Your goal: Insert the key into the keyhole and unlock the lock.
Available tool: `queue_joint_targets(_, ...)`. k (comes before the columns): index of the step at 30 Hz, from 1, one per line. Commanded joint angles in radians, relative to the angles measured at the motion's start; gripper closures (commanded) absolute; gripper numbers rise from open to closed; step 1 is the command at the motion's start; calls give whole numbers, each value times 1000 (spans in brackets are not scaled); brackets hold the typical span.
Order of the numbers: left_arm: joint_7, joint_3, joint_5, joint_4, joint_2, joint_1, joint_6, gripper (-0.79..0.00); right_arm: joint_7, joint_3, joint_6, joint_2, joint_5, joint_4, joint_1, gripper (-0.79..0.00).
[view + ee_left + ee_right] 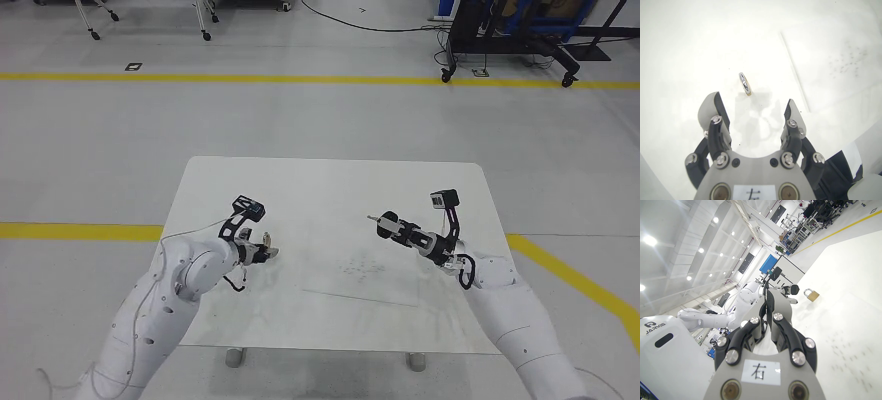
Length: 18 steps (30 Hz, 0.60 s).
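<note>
Lock (813, 295) well inside table (848, 275) edges, perhaps upright

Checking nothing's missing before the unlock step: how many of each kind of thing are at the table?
padlock: 1
key, its thin tip sticking out of the right gripper: 1
grippers: 2, the left gripper with jaws open by the padlock, and the right gripper
Total: 4
</note>
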Motion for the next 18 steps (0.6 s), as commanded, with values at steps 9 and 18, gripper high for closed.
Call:
queue_joint_targets(9,-32,97,42,95,-33,-95,133,-372,0,0,0,0,0,0,0,0)
queue_joint_targets(18,-44,158,43,153,-61,-151,182,-268,0,0,0,0,0,0,0,0)
